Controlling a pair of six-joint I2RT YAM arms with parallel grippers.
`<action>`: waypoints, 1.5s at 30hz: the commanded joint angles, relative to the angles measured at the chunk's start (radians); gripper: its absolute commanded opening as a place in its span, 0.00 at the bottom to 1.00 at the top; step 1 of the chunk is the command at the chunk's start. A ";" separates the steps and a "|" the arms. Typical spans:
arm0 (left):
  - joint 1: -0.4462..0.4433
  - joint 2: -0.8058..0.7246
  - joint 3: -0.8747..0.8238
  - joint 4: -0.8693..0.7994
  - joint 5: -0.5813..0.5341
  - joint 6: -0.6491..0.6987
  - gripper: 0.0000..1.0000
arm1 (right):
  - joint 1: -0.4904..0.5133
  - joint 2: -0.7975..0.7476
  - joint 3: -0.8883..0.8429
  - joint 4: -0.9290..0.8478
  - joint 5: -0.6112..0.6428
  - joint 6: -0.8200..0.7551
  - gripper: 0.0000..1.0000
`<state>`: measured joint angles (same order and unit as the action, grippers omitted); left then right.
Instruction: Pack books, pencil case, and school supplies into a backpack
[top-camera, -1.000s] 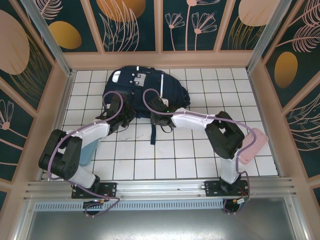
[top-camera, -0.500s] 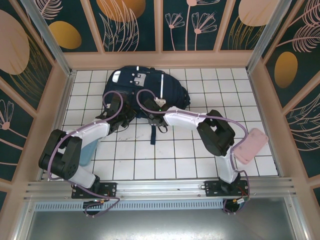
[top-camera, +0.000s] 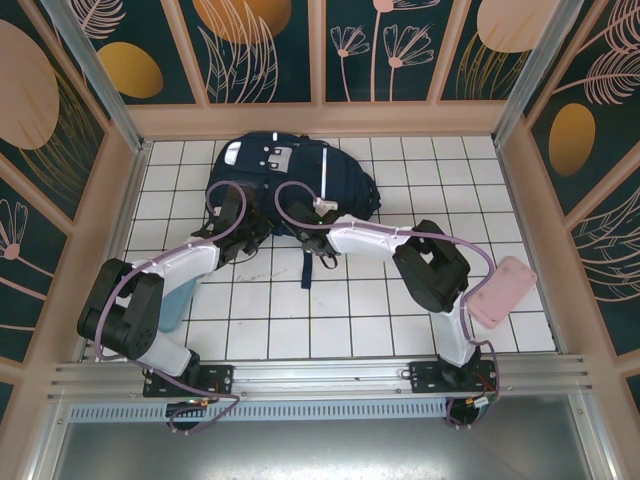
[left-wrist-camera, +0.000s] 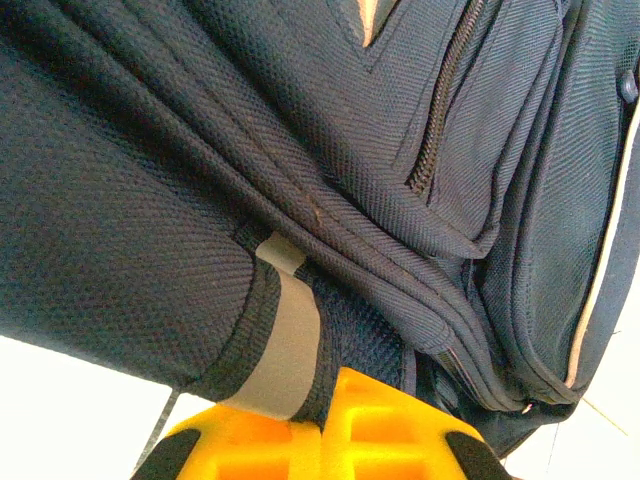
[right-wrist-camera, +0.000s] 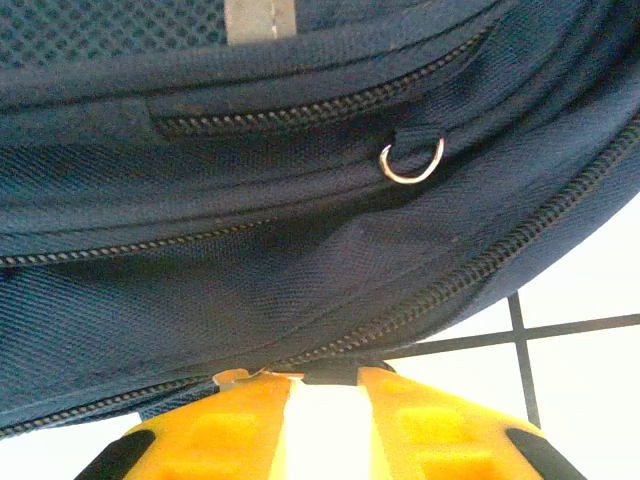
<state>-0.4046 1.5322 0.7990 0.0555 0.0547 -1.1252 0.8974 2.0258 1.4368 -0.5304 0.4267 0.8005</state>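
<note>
The backpack (top-camera: 290, 175) is lying at the far middle of the tiled table (top-camera: 260, 320). The left gripper (left-wrist-camera: 326, 405) is clenching its fabric edge at the grey strip (left-wrist-camera: 290, 340). The right gripper (right-wrist-camera: 328, 385) is touching its near zipper seam (right-wrist-camera: 450, 285), fingers slightly apart; whether it is grasping, I cannot tell
</note>
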 joint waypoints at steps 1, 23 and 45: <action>0.007 -0.035 0.048 0.054 -0.018 0.030 0.00 | -0.009 -0.041 -0.055 0.057 0.000 -0.083 0.25; 0.008 -0.038 0.051 0.047 -0.016 0.031 0.00 | -0.005 -0.042 -0.082 0.203 -0.021 -0.352 0.23; 0.078 -0.064 -0.102 0.046 -0.110 0.024 0.00 | -0.115 -0.241 -0.334 0.141 0.061 -0.345 0.00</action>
<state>-0.3698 1.5043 0.7151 0.0772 0.0330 -1.1183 0.8402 1.8496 1.1427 -0.3397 0.4221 0.4717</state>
